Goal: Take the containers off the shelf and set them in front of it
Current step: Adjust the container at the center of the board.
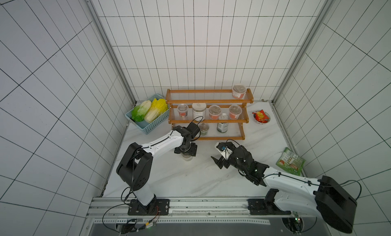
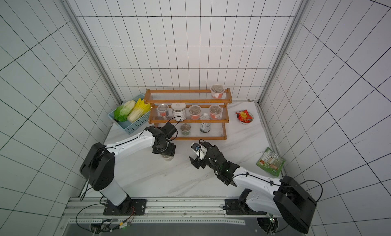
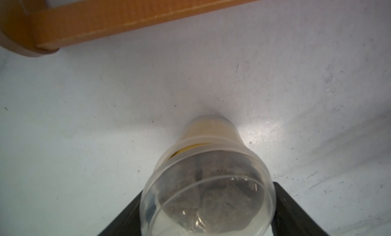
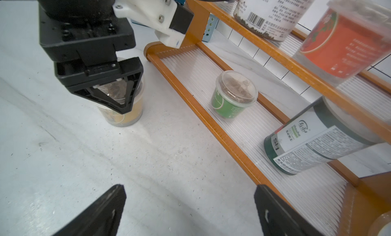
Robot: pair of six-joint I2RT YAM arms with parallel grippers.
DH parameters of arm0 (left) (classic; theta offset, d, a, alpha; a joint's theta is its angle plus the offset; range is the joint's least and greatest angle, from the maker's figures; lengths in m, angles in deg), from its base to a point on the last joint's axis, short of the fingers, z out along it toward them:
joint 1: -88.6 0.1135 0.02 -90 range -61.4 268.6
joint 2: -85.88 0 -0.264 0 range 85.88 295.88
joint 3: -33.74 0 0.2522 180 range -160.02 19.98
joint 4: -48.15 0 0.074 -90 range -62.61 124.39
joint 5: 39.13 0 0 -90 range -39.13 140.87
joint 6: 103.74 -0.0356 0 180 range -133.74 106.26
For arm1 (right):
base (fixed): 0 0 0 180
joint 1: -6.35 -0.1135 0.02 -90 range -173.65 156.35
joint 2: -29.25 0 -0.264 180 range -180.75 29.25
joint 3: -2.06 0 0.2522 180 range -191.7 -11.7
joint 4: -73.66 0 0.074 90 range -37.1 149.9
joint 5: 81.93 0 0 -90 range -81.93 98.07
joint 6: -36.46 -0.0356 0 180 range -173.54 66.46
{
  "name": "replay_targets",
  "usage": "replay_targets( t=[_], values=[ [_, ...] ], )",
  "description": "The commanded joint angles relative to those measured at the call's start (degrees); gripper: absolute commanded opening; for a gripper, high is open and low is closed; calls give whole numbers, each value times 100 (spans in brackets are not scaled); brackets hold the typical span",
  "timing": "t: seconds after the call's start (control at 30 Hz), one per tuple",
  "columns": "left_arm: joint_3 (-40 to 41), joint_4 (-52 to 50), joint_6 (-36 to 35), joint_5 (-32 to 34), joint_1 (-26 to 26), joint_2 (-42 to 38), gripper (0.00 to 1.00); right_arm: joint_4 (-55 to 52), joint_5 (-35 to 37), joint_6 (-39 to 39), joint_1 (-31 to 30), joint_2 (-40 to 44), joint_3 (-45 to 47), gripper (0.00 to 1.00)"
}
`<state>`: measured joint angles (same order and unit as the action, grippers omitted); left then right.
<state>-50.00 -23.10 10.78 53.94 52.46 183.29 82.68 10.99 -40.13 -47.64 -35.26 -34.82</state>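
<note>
The left gripper is closed on the lid rim of the yellow cup, whose base looks to be down on the bench, just in front of the shelf at its left end. The right gripper is spread wide and empty, hovering near the lowest tier.

We judge the release to be the risky part. If the cup is not fully seated, letting go could tip it, and a pad catching the lid rim on the way up could drag it over. A hard squeeze might buckle the thin clear wall or pop the lid.

The arms are near one another, so a reach by the right arm toward the green cup or the dark jar could clip the left wrist. The middle tier overhangs that row — a steep approach may strike its rail or knock the jar. Five more containers wait higher up: the white-labelled jar and three red cups on the middle tier, one red cup on top.

The bench is white and faintly marbled, with specks and scuffs; it looks smooth enough for a nudged cup to slide. White tiled walls with dark grout close three sides — metal posts stand in the corners. A blue basket of cabbages, a small bowl and a green packet lie to the sides.
</note>
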Motion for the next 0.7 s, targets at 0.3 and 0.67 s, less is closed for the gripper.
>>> replay_targets(
  t=[0.3, 0.67],
  values=[
    [-517, -25, -410, 91, 159, 213, 84, -81, 69, -102, 131, 167, 176, 99],
    [-520, -73, -511, 133, 212, 205, 86, -99, 25, -128, 161, 184, 176, 99]
  ],
)
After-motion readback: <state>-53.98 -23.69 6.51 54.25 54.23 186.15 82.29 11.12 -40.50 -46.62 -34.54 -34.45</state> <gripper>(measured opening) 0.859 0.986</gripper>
